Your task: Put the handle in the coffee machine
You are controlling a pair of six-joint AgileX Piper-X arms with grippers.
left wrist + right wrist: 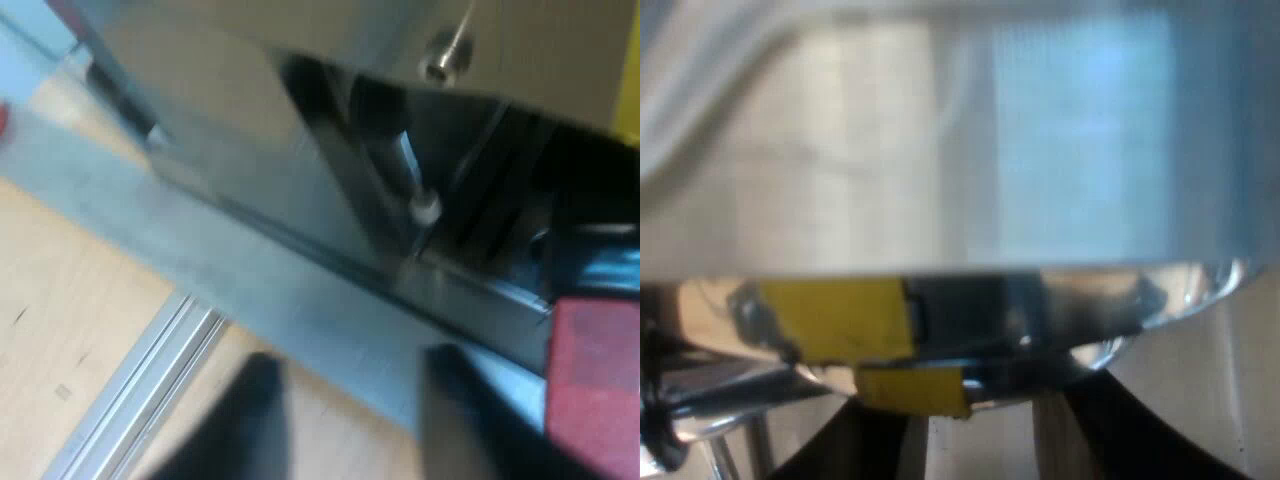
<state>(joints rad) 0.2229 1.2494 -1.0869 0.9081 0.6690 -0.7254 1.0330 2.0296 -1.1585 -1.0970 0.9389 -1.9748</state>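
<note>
The espresso machine [250, 130] is a steel box standing close over my left gripper [350, 420]. Its two black fingers [245, 420] are apart, with only wood and grey mat between them, so it is open. The red end of the holder's handle [595, 385] sits at the machine's front beside one fingertip, apart from both. My right gripper [975, 440] is pressed up close under a rounded, shiny steel part of the machine [960, 150] that carries yellow tape [835, 320]. Its dark fingers [1120, 435] stand apart with bare steel between them.
A slim steel wand with a pale tip [425, 208] hangs over the dark drip tray [500, 250]. The machine stands on a grey mat [200, 250] on a light wooden table [60, 320], which has an aluminium rail [140, 390] along it.
</note>
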